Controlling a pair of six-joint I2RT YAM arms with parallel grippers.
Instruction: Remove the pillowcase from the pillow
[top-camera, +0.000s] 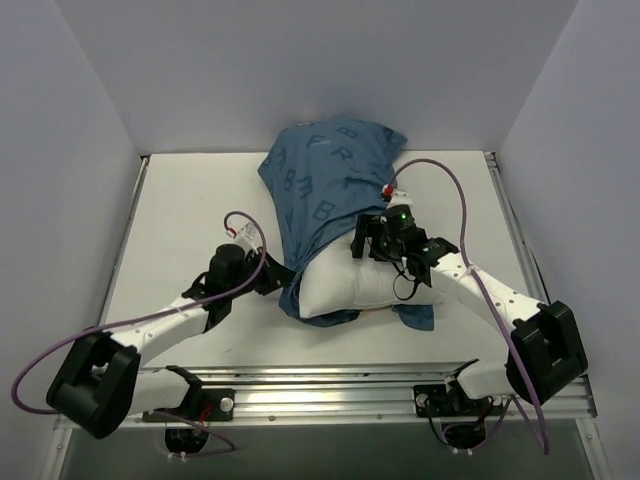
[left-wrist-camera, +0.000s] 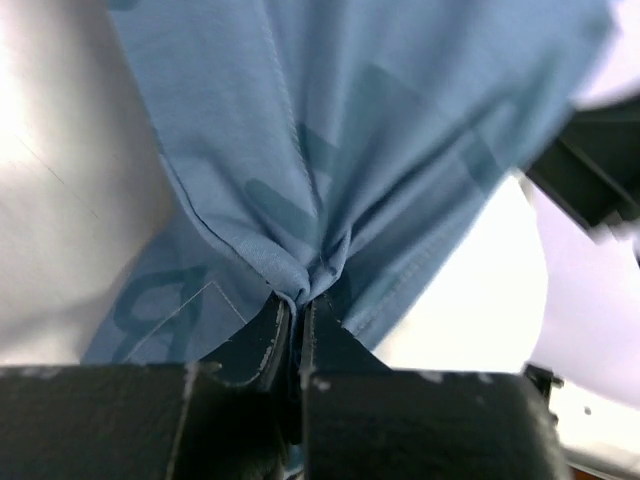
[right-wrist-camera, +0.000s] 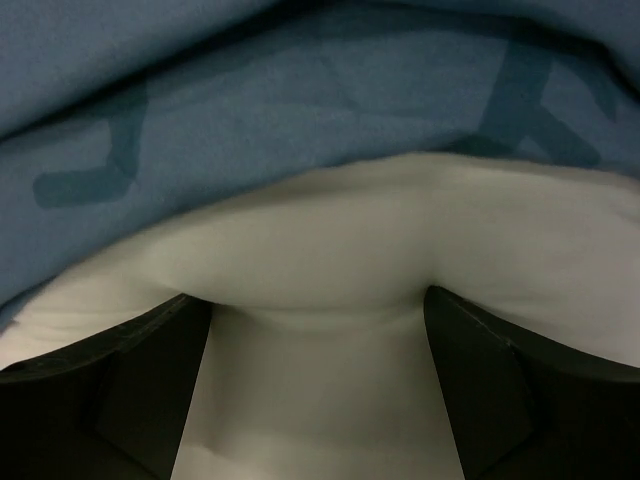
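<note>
The dark blue lettered pillowcase (top-camera: 325, 180) covers the far part of the pillow and lies bunched toward the back wall. The white pillow (top-camera: 350, 285) sticks out bare at the near end. My left gripper (top-camera: 278, 278) is at the pillow's near left corner, shut on a gathered fold of the pillowcase (left-wrist-camera: 350, 120); the fingertips (left-wrist-camera: 272, 325) pinch blue cloth. My right gripper (top-camera: 372, 240) is open on top of the pillow, just below the pillowcase's hem. In the right wrist view its gripper (right-wrist-camera: 315, 320) has its fingers wide apart, pressed into the white pillow (right-wrist-camera: 320, 250), with the pillowcase (right-wrist-camera: 250, 110) above.
The white table (top-camera: 180, 220) is bounded by grey walls on the left, back and right. A metal rail (top-camera: 330, 385) runs along the near edge by the arm bases. A blue corner of cloth (top-camera: 415, 317) pokes out under the pillow near the right arm. Purple cables loop over both arms.
</note>
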